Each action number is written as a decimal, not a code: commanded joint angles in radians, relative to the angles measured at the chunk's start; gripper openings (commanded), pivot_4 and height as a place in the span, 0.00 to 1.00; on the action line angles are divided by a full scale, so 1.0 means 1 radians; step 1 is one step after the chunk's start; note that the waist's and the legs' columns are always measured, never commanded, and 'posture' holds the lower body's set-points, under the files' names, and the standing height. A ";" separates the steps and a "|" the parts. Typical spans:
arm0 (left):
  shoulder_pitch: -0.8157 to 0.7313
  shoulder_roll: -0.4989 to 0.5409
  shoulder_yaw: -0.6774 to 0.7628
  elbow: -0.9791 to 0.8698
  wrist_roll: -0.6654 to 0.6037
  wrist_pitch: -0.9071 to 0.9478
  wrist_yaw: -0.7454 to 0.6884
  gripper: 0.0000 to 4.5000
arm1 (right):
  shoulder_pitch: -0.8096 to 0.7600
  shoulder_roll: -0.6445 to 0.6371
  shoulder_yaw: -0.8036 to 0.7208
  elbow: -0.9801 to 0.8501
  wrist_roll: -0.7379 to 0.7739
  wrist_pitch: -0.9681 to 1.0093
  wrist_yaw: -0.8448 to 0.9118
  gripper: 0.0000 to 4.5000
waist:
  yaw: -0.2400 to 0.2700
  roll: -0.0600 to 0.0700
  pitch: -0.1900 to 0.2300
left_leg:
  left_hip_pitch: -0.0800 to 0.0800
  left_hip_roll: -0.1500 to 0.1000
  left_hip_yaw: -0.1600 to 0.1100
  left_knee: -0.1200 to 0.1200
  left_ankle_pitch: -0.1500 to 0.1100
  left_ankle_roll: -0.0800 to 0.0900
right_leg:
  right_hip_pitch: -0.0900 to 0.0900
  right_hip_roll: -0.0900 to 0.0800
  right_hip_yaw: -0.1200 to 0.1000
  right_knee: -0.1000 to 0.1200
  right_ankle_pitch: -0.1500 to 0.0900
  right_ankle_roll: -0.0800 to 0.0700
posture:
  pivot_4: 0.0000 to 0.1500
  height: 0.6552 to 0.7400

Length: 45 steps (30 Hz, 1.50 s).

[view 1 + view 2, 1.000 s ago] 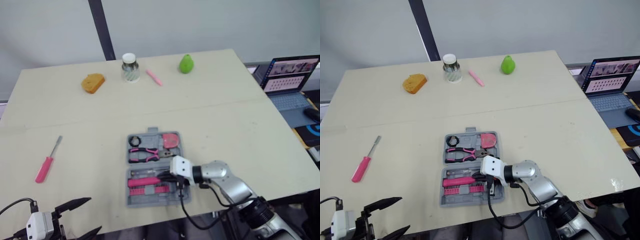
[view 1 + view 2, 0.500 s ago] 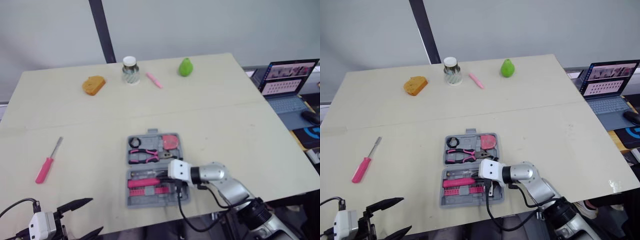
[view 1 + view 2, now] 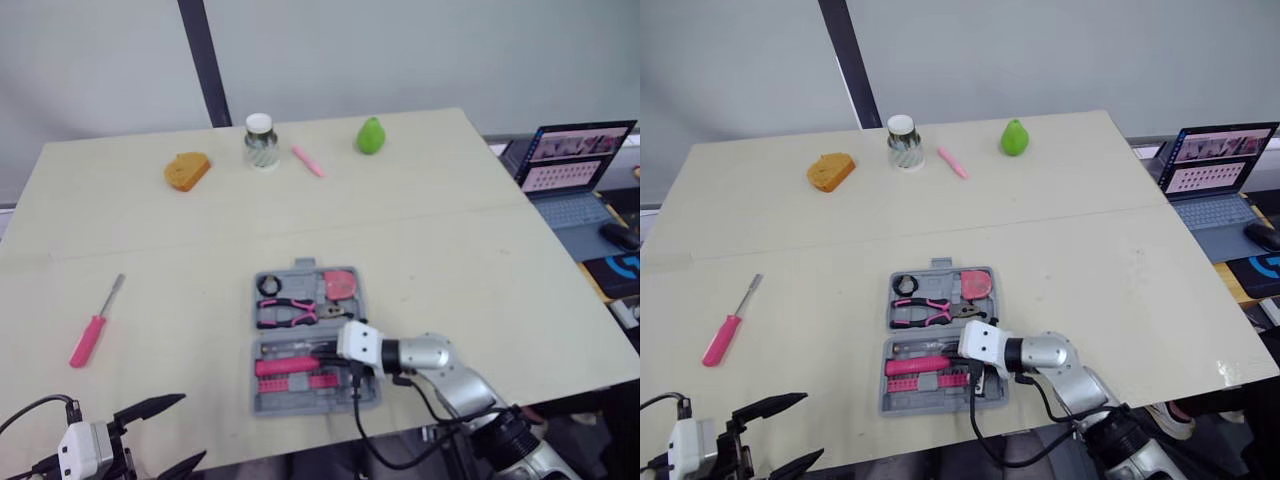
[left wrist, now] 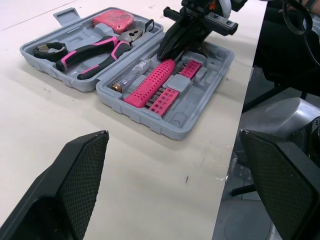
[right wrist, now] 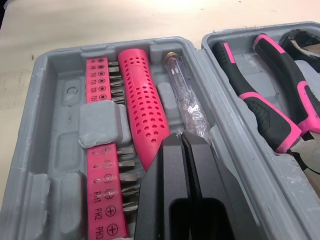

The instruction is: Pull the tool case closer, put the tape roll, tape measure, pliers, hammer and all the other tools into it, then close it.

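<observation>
Right gripper, fingers pinched together, inside the tool case; screwdriver lies out at nine o'clock, tip toward one, nearer the wide-spread left gripper.

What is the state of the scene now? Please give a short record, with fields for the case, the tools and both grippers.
tool case: open, near the front edge of the table
inside case: pliers, tape measure, tape roll
outside case: pink screwdriver, lying on the table's left side
right gripper: shut, over the case's near half
left gripper: open, empty, at the table's front-left edge
</observation>
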<state>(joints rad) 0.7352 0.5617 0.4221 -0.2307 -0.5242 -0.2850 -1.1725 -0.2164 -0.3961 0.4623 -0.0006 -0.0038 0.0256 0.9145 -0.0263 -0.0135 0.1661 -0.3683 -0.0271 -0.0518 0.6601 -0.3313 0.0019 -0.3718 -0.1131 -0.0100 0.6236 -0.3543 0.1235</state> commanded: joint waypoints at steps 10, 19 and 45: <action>0.016 0.007 0.016 -0.037 -0.008 -0.008 -0.001 1.00 | 0.058 0.005 0.022 0.115 -0.032 -0.040 -0.015 0.02 | 0.000 0.000 -0.003 | 0.000 0.001 0.000 0.000 0.000 0.000 | 0.001 0.000 0.000 -0.001 0.000 0.000 | 1.00 0.99; 0.003 0.025 0.019 -0.046 -0.014 0.010 0.002 1.00 | 0.064 0.011 0.027 0.168 -0.044 -0.048 -0.024 0.02 | 0.000 -0.001 -0.007 | 0.003 0.002 0.000 -0.001 -0.002 -0.001 | 0.005 0.001 -0.001 -0.003 -0.001 -0.001 | 1.00 0.99; -0.231 0.025 -0.126 0.002 0.020 0.073 0.040 1.00 | 0.139 -0.202 -0.381 -0.669 0.382 0.644 -0.072 0.02 | -0.004 0.019 0.006 | -0.001 -0.014 -0.026 -0.014 0.004 0.002 | 0.027 -0.003 -0.047 -0.017 -0.002 -0.002 | 1.00 0.99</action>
<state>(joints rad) 0.4982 0.5884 0.3004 -0.2350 -0.5054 -0.2137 -1.1319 -0.0805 -0.5902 0.1040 -0.6105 0.3474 0.6671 0.8565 -0.0300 0.0056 0.1725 -0.3694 -0.0469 -0.0882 0.6456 -0.3236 0.0046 -0.3402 -0.1206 -0.0727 0.6065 -0.3559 0.1214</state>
